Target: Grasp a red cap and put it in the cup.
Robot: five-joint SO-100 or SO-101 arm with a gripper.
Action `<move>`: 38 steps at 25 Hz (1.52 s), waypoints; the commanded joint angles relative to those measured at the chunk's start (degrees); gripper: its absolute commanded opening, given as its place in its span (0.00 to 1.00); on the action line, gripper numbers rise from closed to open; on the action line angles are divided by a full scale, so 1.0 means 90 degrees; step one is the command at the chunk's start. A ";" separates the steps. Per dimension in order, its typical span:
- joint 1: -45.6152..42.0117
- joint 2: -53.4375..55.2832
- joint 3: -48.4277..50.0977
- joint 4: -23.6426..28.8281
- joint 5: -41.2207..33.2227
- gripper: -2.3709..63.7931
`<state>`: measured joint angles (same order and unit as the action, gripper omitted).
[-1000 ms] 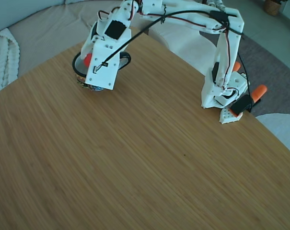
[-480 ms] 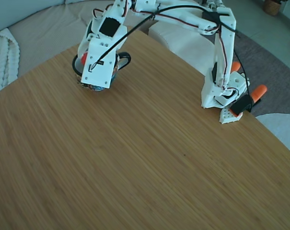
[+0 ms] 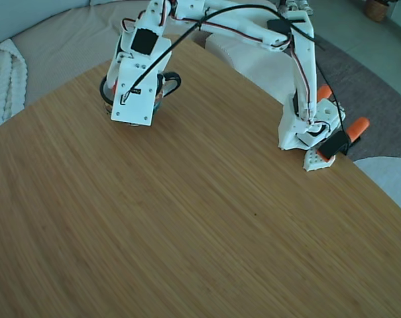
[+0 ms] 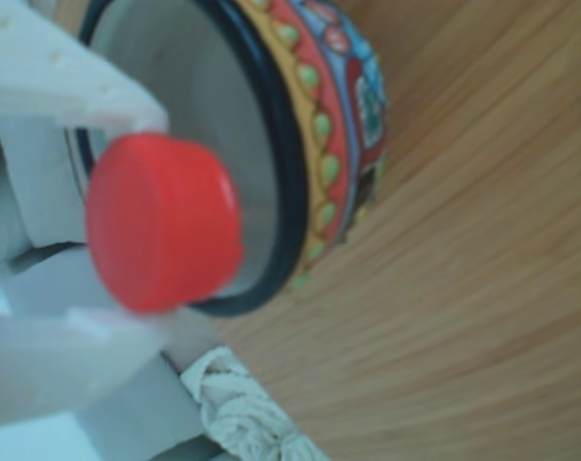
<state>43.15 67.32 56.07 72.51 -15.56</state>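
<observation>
Between the gripper's [image 4: 141, 216] two white fingers [image 4: 60, 86] sits the red cap [image 4: 163, 223], clamped from both sides, with one finger above it and the other below it as the other view shows them. Just past the cap, on the side away from the gripper body, is the open mouth of the cup [image 4: 288, 154]: the black rim curves around behind the cap, the pale inner wall shows beyond it, and the patterned outer band runs off to the right. What shows of the inside of the cup holds nothing, though the cap and fingers cover much of it.

From the fixed view, the gripper [image 3: 135, 99] hangs directly over the cup [image 3: 168, 82] at the far side of the wooden table [image 3: 207, 225], hiding most of it; only part of the black rim and the handle show beside the white housing. A sliver of red, likely the cap [image 3: 113, 87], peeks out at the housing's left edge. Whether the cap sits above the rim or has dipped below it cannot be told from either view.

As for progress, the grasp looks done and the carry appears finished too, since the cap is lined up with the cup's opening. What seems left is the release: opening the fingers so the cap drops inside, then lifting clear. The cap is much smaller than the mouth, so a drop from here should land within the rim, provided it is centred rather than over the edge.
</observation>
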 commanded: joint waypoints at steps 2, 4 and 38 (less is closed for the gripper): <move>-0.0010 0.0117 -0.0537 0.0098 -0.0020 0.02; -0.0020 0.0127 -0.0537 0.0107 -0.0020 0.02; 0.0742 0.0107 -0.0195 0.0020 -0.0049 0.04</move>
<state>49.66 67.15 55.55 73.21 -15.47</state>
